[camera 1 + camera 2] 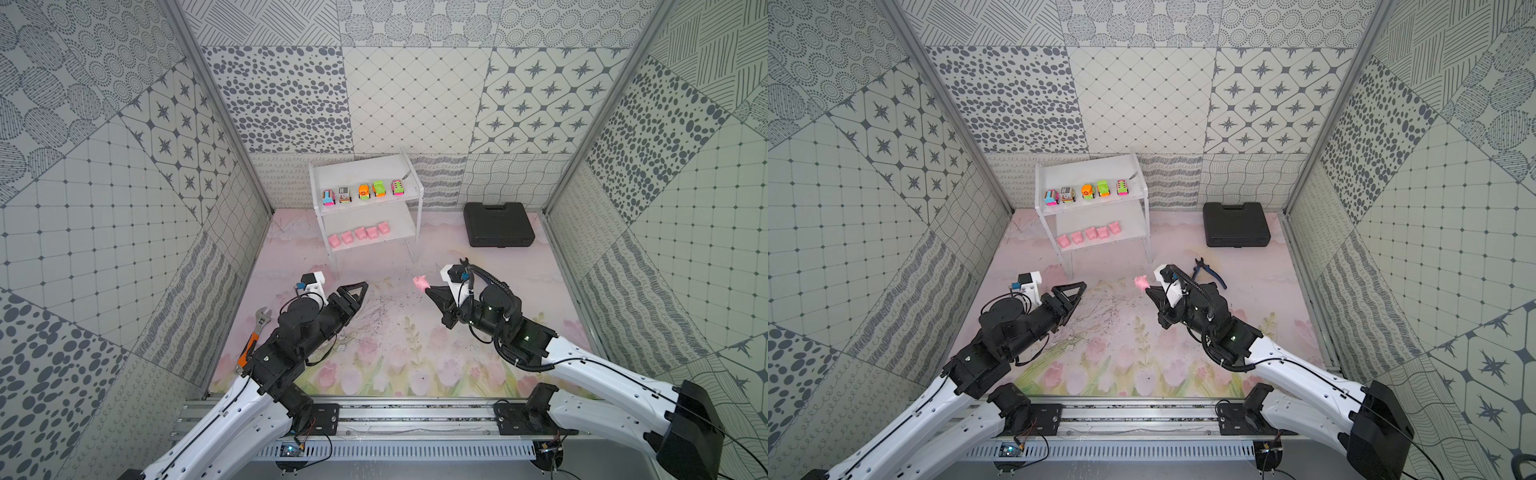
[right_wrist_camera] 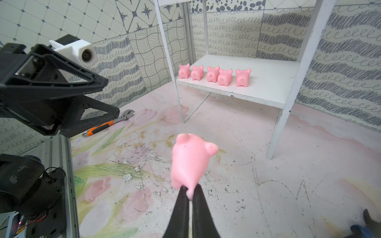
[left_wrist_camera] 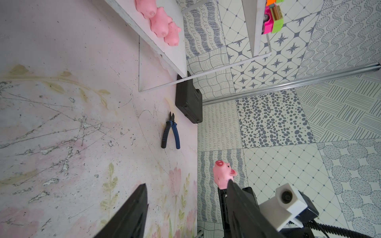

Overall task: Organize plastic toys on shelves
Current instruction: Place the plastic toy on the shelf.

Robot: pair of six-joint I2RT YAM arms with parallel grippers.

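A flowered pink mat (image 1: 395,332) covers the floor. At its far side, left of middle, stands a white two-tier rack (image 1: 357,174), with five toy cars (image 1: 364,192) in a row on the upper board and five pink pigs (image 1: 360,233) on the lower. A black case (image 1: 498,224) lies far right, blue-handled pliers (image 3: 170,124) nearer, and an orange-handled wrench (image 1: 258,326) by the left edge

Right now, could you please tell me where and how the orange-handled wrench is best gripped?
Probably by the orange handle of the wrench, pinched across its narrow sides, coming straight down from above: it lies flat on the table, and the wall close alongside leaves little room for a sideways approach.
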